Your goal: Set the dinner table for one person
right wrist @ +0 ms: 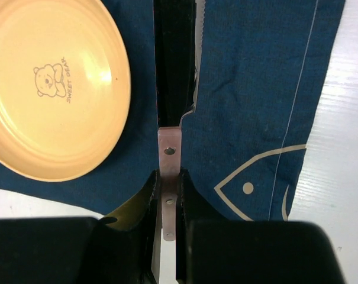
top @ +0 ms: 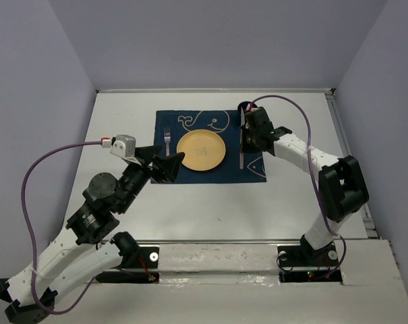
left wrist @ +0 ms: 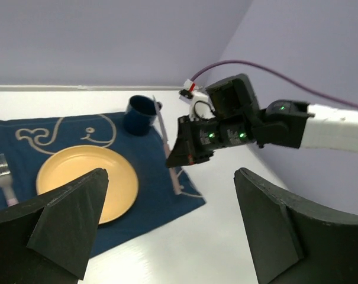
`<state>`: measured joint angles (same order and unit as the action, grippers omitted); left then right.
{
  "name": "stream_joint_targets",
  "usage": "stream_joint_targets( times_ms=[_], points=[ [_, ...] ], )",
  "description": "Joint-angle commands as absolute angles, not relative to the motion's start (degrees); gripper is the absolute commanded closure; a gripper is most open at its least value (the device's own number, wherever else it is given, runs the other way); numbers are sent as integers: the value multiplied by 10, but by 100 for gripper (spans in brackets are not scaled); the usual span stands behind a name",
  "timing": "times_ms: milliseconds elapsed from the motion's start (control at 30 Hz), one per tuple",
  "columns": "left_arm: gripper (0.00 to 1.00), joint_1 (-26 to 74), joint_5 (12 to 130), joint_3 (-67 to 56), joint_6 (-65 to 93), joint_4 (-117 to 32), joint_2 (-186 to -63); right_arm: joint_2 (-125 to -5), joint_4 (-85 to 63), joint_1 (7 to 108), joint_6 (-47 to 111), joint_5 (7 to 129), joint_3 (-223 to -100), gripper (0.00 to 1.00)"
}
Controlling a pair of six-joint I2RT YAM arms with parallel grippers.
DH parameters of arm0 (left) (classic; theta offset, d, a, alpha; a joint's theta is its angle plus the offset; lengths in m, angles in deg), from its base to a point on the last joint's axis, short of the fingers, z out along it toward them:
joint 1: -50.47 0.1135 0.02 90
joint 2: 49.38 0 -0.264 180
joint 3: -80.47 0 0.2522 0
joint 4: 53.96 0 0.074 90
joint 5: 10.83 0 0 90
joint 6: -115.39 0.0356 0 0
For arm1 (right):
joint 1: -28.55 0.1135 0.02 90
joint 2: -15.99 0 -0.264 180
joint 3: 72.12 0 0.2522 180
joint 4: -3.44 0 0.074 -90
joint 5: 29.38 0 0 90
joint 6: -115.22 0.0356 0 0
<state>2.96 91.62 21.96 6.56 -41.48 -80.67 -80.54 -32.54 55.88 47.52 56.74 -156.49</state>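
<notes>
On the dinner table, my right gripper pinches the knife handle, likely stiff, slick; my left gripper gapes.

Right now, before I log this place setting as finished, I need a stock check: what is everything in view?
dinner table: one, matte white, under everything
cloth: one, navy with white whale and fish outlines, mid-table
plate: one, yellow, centre of cloth
fork: one, silver head, on cloth left of plate
knife: one, pinkish handle, held above cloth right of plate
cup: one, dark blue, cloth's far right corner
left tool: one, black, open, by cloth's near left corner
right tool: one, black, closed on knife handle
</notes>
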Motion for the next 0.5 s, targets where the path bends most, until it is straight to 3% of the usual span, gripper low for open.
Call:
stream_joint_targets(
  times_ms=[0, 467],
  points=[
    [1, 29, 940, 212, 150, -361, -801, -833, -362, 556, 460, 553, -1614, 100],
    [1, 29, 940, 249, 184, -370, -788, -942, -400, 567, 459, 579, -1706, 100]
  ],
)
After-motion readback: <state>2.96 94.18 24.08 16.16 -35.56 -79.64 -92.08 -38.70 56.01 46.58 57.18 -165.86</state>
